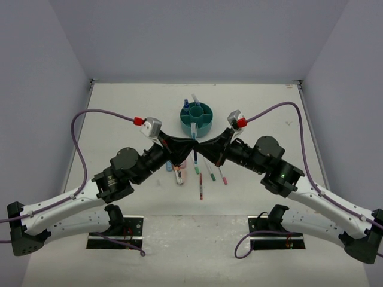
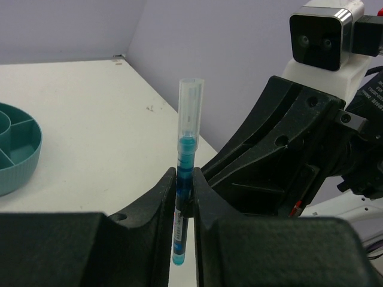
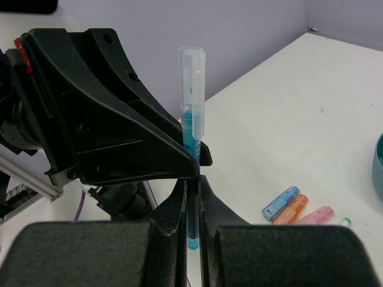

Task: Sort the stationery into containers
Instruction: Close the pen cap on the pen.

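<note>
The teal organiser [image 1: 206, 124] stood at the far middle of the worktop [image 1: 119, 107]. In its far-left compartments I saw two items standing, a blue marker [image 1: 186, 107] and a whitish pen [image 1: 196, 100]; more detail I could not tell.

Just in front of the organiser the two hands met tip to tip. The left hand [image 2: 184, 206] was still closing and the right hand [image 3: 191, 206] was closed on the same pen with blue ink [image 2: 190, 113], one hand from each side. It was held upright above the worktop, with its clear cap on top. The arms covered part of the worktop behind the loose items.

Near the hands lay three stubby markers side by side: a blue one [image 3: 280, 203], an orange one [image 3: 289, 210] and a pink one [image 3: 315, 215]. I counted four thin pens lying loose: a green-capped pen [image 1: 212, 175], a pink-capped pen [image 1: 223, 177], a thin red pen [image 1: 201, 190], and one showing only its green end [image 1: 197, 170] under the hands.
</note>
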Tool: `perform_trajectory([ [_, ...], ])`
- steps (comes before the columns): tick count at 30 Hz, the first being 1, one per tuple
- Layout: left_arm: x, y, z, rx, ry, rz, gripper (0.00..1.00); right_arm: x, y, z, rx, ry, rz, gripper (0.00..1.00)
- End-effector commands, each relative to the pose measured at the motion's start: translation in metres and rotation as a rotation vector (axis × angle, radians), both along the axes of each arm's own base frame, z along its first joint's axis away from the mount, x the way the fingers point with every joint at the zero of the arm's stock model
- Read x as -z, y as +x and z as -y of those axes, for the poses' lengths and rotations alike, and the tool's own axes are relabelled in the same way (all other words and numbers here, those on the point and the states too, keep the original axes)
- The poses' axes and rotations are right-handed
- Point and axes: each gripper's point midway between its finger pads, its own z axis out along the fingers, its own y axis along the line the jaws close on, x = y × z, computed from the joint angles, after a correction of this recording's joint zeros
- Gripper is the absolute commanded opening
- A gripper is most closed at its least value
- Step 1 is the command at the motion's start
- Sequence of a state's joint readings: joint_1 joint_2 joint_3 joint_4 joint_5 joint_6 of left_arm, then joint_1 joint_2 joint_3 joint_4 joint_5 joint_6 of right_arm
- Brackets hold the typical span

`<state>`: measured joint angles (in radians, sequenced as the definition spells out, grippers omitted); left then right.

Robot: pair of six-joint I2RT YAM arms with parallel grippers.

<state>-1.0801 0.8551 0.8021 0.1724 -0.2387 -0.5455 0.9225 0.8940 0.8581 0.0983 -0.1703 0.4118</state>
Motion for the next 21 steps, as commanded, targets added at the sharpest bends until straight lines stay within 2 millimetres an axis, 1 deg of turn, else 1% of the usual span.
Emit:
perform_trajectory([
  [1,-0.007,-0.013,0.005,0.078,-0.002,0.091,0.17,-0.035,-0.013,0.001,-0.062,0.079,0.127,0.0],
  [4,-0.012,-0.019,0.007,0.11,-0.015,0.127,0.16,-0.036,-0.02,0.0,-0.106,0.075,0.149,0.0],
  [8,-0.016,-0.027,0.01,0.158,-0.02,0.178,0.0,-0.037,-0.029,-0.002,-0.153,0.074,0.176,0.0],
  [12,-0.019,-0.034,0.01,0.191,-0.028,0.226,0.0,-0.035,-0.031,-0.002,-0.17,0.068,0.191,0.01],
  [13,-0.021,-0.035,0.01,0.196,-0.035,0.24,0.0,-0.035,-0.031,-0.003,-0.172,0.066,0.191,0.05],
  [14,-0.022,-0.037,0.009,0.199,-0.042,0.25,0.0,-0.034,-0.031,-0.003,-0.174,0.065,0.191,0.12],
  [15,-0.023,-0.04,0.009,0.215,-0.044,0.267,0.0,-0.033,-0.031,-0.004,-0.174,0.062,0.188,0.14],
  [17,-0.027,-0.045,0.009,0.235,-0.056,0.292,0.0,-0.031,-0.03,-0.005,-0.177,0.06,0.181,0.26],
  [19,-0.031,-0.05,0.007,0.252,-0.072,0.315,0.0,-0.029,-0.03,-0.007,-0.18,0.06,0.177,0.3],
  [21,-0.036,-0.054,0.006,0.27,-0.089,0.339,0.0,-0.029,-0.03,-0.008,-0.184,0.063,0.172,0.4],
])
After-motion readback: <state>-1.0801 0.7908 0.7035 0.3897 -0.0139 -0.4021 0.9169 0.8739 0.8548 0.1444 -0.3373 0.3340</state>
